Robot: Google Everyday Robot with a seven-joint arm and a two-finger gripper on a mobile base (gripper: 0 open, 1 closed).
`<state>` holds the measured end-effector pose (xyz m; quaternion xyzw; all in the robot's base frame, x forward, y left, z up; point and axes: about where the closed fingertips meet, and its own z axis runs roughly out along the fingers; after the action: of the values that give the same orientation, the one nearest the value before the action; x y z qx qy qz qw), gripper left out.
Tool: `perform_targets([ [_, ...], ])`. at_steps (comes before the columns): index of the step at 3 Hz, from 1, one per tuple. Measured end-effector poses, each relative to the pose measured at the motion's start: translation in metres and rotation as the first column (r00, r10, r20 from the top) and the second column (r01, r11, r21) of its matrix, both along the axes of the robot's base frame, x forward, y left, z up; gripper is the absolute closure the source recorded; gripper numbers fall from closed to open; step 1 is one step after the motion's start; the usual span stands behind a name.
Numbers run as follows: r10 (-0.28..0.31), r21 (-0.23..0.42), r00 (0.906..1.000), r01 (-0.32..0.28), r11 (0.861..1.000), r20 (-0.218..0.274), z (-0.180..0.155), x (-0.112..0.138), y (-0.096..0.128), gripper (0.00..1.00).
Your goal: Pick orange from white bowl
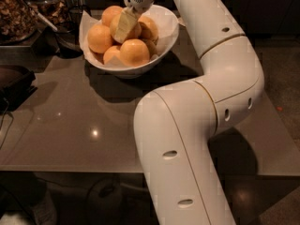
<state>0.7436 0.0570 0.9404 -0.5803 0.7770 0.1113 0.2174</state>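
The white bowl (pixel 166 20) stands at the far side of the grey table (pixel 65 121) and holds several pale oranges. My gripper (pixel 123 31) reaches down from above into the middle of the pile and lies against the central orange (pixel 136 32). Other oranges sit at the left (pixel 99 38), front (pixel 135 52) and right (pixel 150 28) of it. The part of the central orange under the gripper is hidden.
Dark glass jars (pixel 16 13) with brown contents stand at the back left, with a utensil handle (pixel 49 21) next to the bowl. A dark flat object (pixel 14 81) lies at the left edge. My white arm (pixel 201 125) covers the table's right side.
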Motion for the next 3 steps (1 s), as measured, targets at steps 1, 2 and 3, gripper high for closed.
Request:
perform_targets([
  [1,0.002,0.001,1.0000,-0.002,1.000,0.003,0.002,0.000,0.000,0.97],
  [2,0.026,0.056,0.9997,-0.026,0.998,0.003,0.005,-0.003,0.002,1.00],
  [3,0.071,0.141,0.9973,-0.073,0.987,0.021,0.025,-0.016,0.003,1.00],
])
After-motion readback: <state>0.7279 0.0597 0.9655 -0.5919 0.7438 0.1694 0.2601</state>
